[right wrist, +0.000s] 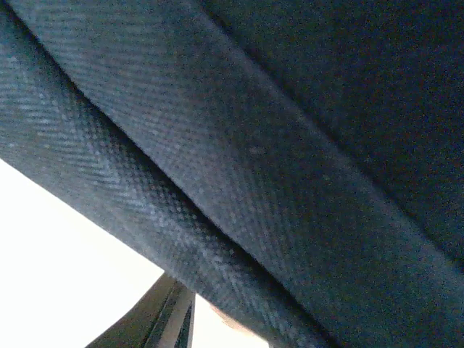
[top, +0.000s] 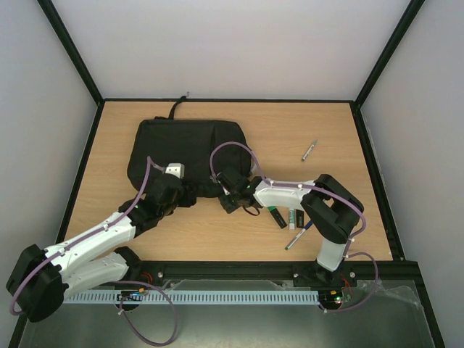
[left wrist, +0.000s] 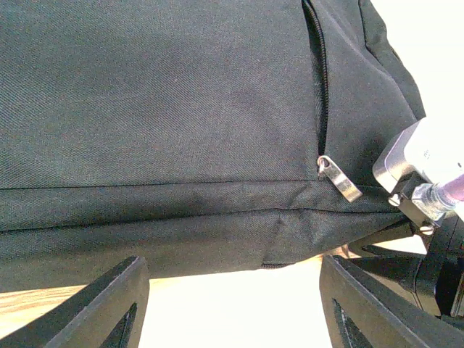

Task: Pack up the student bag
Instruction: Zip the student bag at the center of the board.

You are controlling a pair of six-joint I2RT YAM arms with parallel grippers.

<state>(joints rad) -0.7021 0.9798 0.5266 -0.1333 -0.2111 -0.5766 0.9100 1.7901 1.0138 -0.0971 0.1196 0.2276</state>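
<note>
Student bag (top: 185,148): black woven fabric, flat on the table (top: 326,138), far-left of middle.
Left gripper (left wrist: 232,279): jaws spread wide at the bag's near edge.
Right gripper (top: 230,192): against the bag's near-right edge; jaw state unclear.
Zipper pull (left wrist: 339,179): silver.

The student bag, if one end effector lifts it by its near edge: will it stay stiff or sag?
It would probably sag: the student bag is soft woven fabric, already creased along its near edge in the left wrist view. It lies rather flat, so it seems light. The matte cloth should hardly slip.
</note>
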